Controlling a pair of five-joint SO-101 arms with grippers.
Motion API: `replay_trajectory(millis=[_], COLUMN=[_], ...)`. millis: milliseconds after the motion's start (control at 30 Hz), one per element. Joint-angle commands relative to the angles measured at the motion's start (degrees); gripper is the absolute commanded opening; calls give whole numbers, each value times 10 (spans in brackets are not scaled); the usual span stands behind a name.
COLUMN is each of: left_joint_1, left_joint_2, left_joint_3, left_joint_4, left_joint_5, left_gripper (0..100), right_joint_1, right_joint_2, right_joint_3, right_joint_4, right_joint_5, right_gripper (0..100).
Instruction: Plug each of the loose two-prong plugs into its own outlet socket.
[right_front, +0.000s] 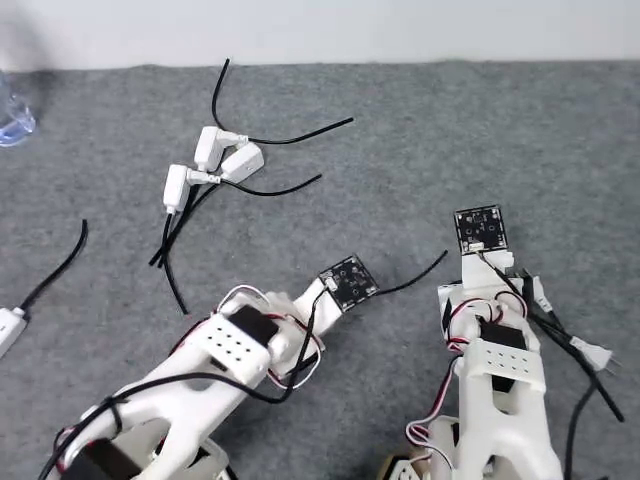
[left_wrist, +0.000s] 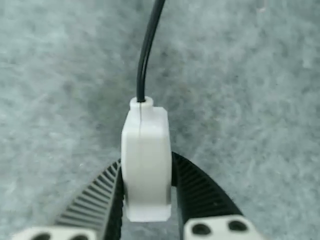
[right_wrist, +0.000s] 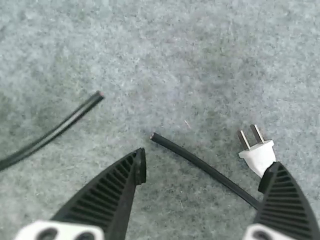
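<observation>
My left gripper (left_wrist: 146, 166) is shut on a white outlet socket (left_wrist: 145, 155) whose black cord (left_wrist: 149, 45) runs away over the carpet. In the high view that cord (right_front: 410, 278) trails out from under the left arm's camera board (right_front: 348, 282). My right gripper (right_wrist: 207, 162) stands open just above the carpet. A white two-prong plug (right_wrist: 256, 150) lies close to one of its fingers (right_wrist: 277, 192), and a black cord end (right_wrist: 154, 136) lies between the fingers. Three white plug and socket pieces (right_front: 208, 147) (right_front: 242, 160) (right_front: 176, 186) lie at the back left.
Grey carpet covers the table. Another white plug (right_front: 592, 352) with a black cord lies beside the right arm. A white piece with a cord (right_front: 8, 326) sits at the left edge, and a clear object (right_front: 12, 118) at the far left corner.
</observation>
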Motion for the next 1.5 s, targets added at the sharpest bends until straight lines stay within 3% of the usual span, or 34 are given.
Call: replay_trajectory(millis=[0,100,267,567,867,1067,1267,1467], left_joint_1=[18,33,36,-91,-106,-97,-65,-63], left_joint_2=[7,10,7,11,12,7,12,23], left_joint_3=[-29,-30,-27,-53,-24,-30,-23,-30], left_joint_4=[8,25,45,-49,-138,-99,-32,-26], left_joint_5=[6,-5,-105,-120,-123,-128,-261,-338], left_gripper=[35,159,312,316,316,316,316,316], right_joint_1=[3,3,2,2,1,1,-12,-12], right_joint_2=[-8,-8,-8,-8,-8,-8,-8,-8], right_joint_3=[-5,-5,-5,-5,-5,-5,-4,-4], right_joint_4=[-12,-12,-12,-12,-12,-12,-12,-12], right_joint_5=[-4,-4,-4,-4,-4,-4,-2,-2], right_gripper=[343,343,343,343,343,343,343,343])
